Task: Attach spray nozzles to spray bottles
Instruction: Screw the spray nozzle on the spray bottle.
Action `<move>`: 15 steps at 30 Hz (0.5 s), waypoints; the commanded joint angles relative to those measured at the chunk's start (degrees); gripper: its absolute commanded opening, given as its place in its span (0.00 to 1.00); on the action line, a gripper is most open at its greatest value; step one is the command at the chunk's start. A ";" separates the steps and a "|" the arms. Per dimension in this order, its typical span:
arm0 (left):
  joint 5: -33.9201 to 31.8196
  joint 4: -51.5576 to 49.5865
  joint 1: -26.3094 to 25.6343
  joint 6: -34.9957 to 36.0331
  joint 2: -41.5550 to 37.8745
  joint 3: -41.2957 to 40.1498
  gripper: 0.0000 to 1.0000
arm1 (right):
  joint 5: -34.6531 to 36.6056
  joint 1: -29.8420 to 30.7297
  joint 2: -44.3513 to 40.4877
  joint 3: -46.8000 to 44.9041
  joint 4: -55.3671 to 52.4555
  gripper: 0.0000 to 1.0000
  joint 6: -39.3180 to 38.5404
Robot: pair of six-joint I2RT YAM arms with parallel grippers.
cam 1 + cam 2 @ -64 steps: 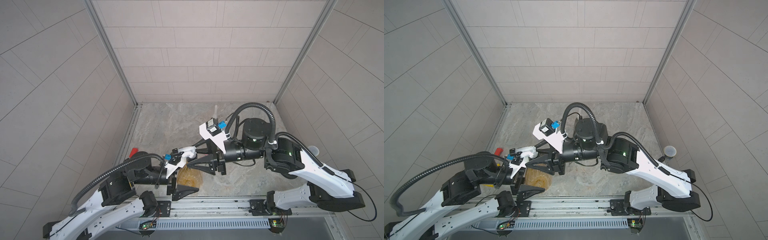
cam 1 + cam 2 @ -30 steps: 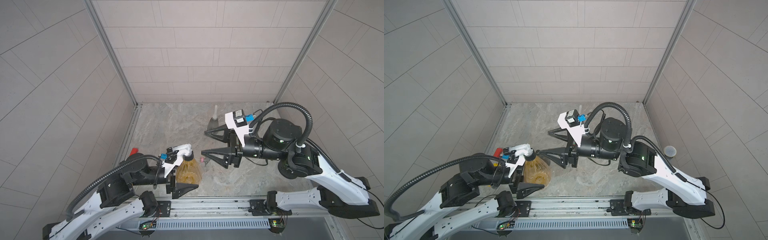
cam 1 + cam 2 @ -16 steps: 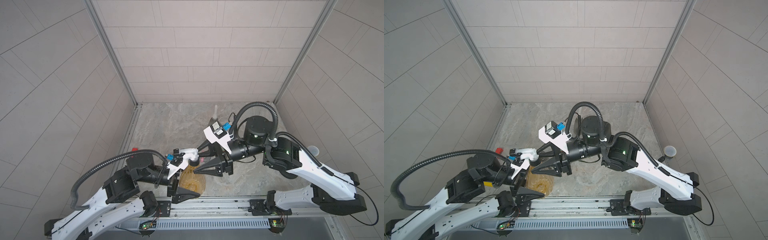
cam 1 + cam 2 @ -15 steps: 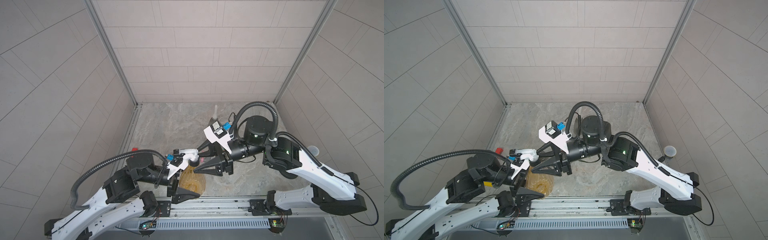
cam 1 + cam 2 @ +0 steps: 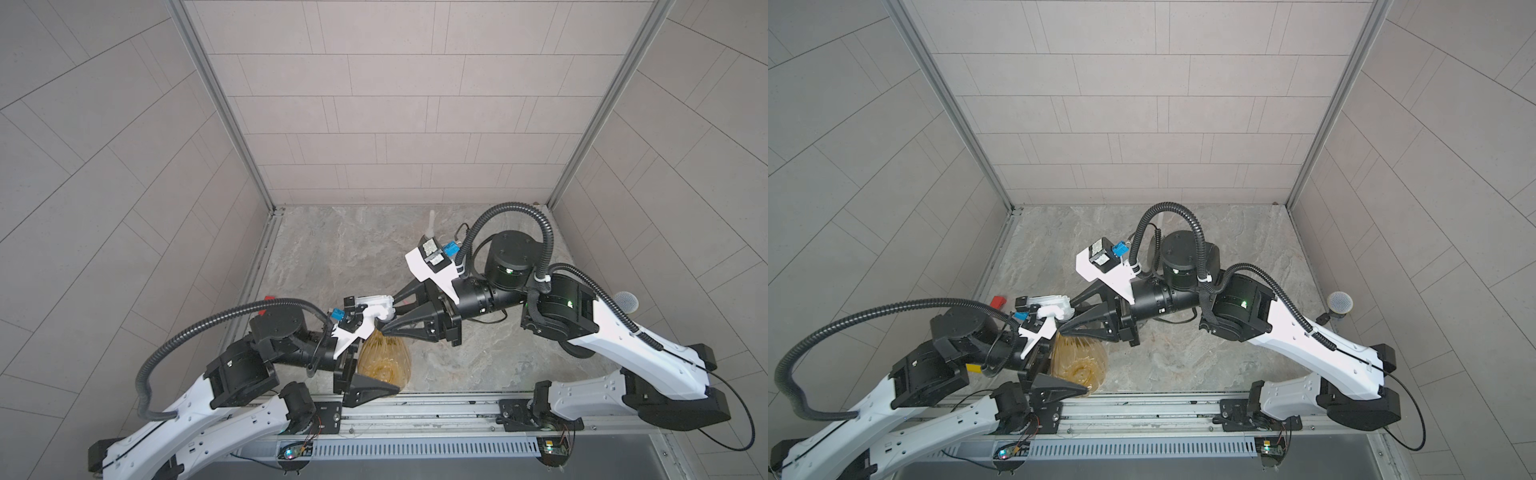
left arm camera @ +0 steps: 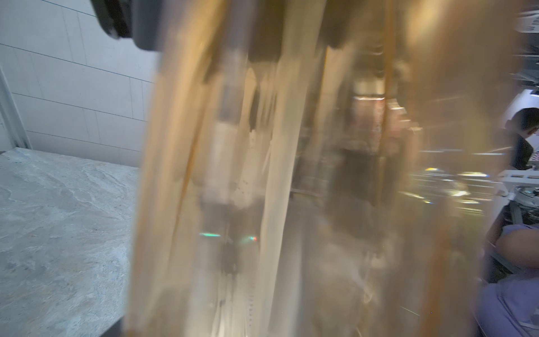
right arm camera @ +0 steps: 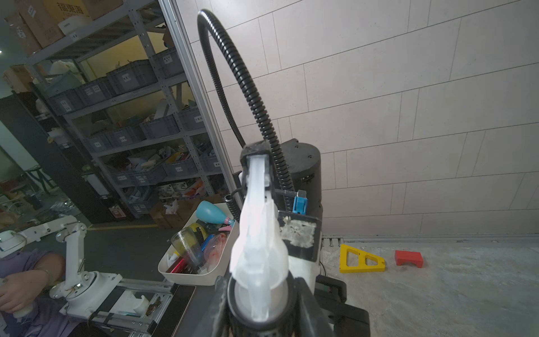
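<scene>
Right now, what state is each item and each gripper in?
amber bottle: neck up, held around its body.
white spray nozzle: seated on the amber bottle's neck; tightness cannot be told.
left gripper: shut on the amber bottle.
right gripper: shut on the white spray nozzle's collar.
grey bottle: upright at the back, neck bare, mostly hidden.
red block: lying loose, untouched.
yellow wedge: lying flat beside it, untouched.

The amber bottle [image 5: 384,357] and right arm [image 5: 478,299] bar the front middle; far floor [image 5: 340,249] lies open.
</scene>
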 commanded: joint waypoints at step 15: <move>-37.61 -1.96 0.26 4.42 2.00 0.67 0.00 | 65.25 25.38 9.15 4.11 -3.78 0.08 9.30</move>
